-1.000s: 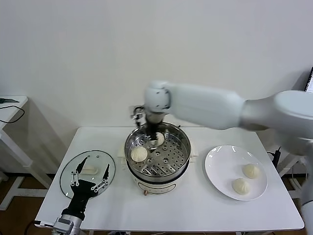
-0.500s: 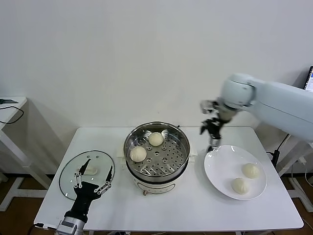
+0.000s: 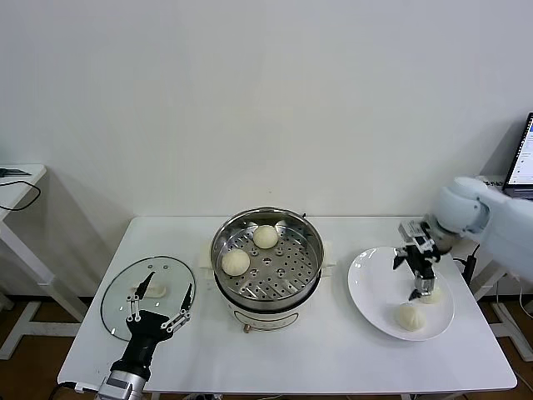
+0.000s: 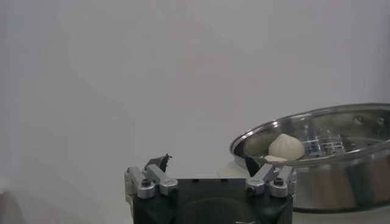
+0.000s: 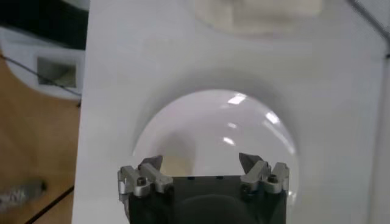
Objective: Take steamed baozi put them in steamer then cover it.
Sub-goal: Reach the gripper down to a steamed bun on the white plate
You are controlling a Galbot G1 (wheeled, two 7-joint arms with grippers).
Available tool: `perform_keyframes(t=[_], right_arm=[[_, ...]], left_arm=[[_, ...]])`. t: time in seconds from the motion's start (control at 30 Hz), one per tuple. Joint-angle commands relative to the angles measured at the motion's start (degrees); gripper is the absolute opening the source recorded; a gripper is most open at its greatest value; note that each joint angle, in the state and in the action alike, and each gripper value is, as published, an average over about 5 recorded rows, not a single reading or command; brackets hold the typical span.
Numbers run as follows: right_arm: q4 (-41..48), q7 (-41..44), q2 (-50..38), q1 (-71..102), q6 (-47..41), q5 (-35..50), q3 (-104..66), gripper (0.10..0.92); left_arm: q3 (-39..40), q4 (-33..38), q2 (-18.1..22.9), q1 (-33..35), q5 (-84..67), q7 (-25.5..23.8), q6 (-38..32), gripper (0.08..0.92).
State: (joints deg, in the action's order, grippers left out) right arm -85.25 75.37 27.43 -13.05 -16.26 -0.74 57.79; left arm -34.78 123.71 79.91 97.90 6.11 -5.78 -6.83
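Observation:
The steamer (image 3: 310, 265) stands mid-table with two steamed baozi on its perforated tray, one at the back (image 3: 266, 237) and one at front left (image 3: 236, 262). Another baozi (image 3: 408, 317) lies on the white plate (image 3: 375, 283) at the right. A second one (image 3: 432, 294) there is partly hidden by my right gripper (image 3: 419, 279), which hangs open and empty well above the plate. The glass cover (image 3: 121, 292) lies flat at the table's left. My left gripper (image 3: 158, 302) stands open over the cover's near edge. The left wrist view shows the steamer (image 4: 341, 176) and a baozi (image 4: 286, 147) beyond the open left gripper (image 4: 207, 163).
The right wrist view looks down on the plate (image 5: 213, 134), the table's edge and the floor beside it. A white side table (image 3: 17, 187) stands far left and a laptop's edge (image 3: 522, 154) far right. The wall rises right behind the table.
My right arm swung from over the steamer's back across to the right and down over the plate, leaving a baozi in the steamer. The left arm barely moved.

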Motion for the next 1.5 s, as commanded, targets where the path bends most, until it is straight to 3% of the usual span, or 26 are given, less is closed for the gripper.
perform_keyframes(t=[0.03, 0.7, 1.5], right_arm=[[1.2, 0.9, -2.6, 13.7, 3.1, -7.1, -8.9, 0.823], [6.5, -3.2, 1.9, 20.1, 4.2, -10.9, -16.2, 0.823], [8.2, -2.1, 3.9, 23.3, 4.5, -13.2, -18.7, 0.821]], left_arm=[[0.1, 0.1, 0.1, 0.1, 0.1, 0.0, 0.0, 0.823], [0.7, -0.7, 0.4, 0.4, 1.1, 0.2, -0.5, 0.823], [0.8, -1.4, 0.3, 0.1, 1.2, 0.1, -0.4, 0.823]])
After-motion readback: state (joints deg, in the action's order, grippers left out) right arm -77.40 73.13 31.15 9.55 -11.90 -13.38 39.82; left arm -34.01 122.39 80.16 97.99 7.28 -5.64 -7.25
